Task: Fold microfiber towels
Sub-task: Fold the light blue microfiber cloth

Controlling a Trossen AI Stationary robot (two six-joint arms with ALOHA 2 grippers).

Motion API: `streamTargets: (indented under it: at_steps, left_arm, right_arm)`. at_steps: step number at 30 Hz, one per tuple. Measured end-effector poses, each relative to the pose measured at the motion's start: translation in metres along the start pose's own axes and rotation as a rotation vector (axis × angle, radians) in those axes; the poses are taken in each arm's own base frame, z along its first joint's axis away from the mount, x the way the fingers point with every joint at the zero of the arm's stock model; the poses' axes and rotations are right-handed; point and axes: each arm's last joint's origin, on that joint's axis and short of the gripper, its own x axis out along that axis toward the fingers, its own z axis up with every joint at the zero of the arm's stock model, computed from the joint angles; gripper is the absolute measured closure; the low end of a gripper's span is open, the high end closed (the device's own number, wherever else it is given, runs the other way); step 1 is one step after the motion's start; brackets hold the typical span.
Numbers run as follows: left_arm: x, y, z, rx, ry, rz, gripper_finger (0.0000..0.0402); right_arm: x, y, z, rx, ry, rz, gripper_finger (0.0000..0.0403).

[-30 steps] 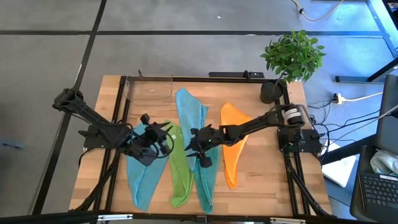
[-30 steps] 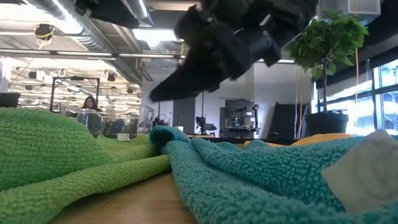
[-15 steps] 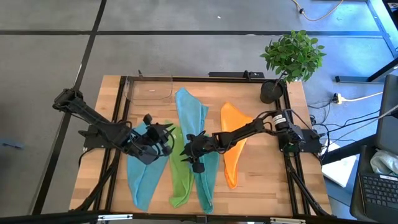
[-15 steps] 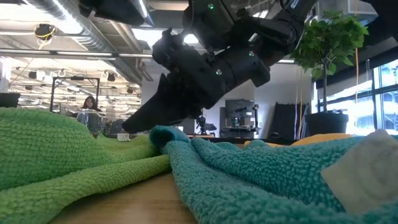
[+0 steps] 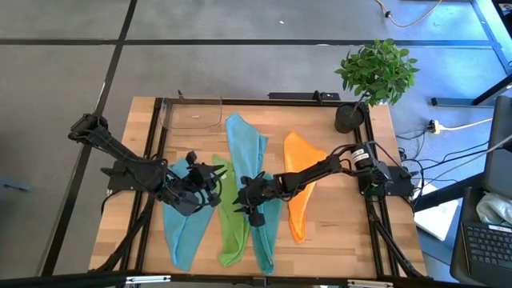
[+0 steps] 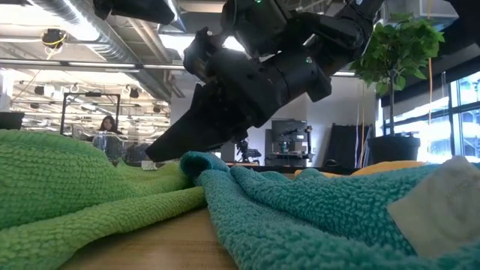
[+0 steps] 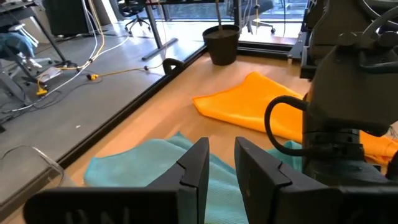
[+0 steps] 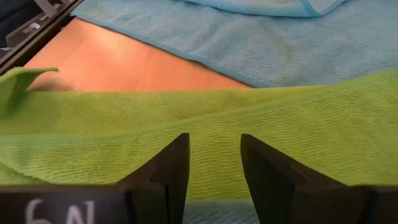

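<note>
- Hovering over limp, fuzzy lime green towel (image 5: 233,220) mid-desk: right gripper (image 5: 242,194), fingers apart.
- Poised beside it above light blue towel (image 5: 183,228): left gripper (image 5: 217,182), fingers slightly apart, clamping nothing.

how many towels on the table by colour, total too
light blue towel: 2, one at the left, one at the back
teal towel: 1
lime green towel: 1
orange towel: 1
total: 5
</note>
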Motion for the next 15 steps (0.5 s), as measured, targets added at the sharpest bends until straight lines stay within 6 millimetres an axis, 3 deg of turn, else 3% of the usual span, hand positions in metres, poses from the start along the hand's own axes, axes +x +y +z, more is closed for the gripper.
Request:
streamTargets:
  at_steps: [9,15]
  left_arm:
    - [0.000,-0.001,-0.001,0.007,0.009,-0.010,0.0332]
    - [0.006,-0.009,-0.009,0.041,0.070,-0.060,0.0332]
  right_arm:
    - [-0.004,0.002,0.004,0.005,0.010,0.004,0.0257]
    - [-0.035,0.006,0.028,-0.021,0.069,0.010,0.0257]
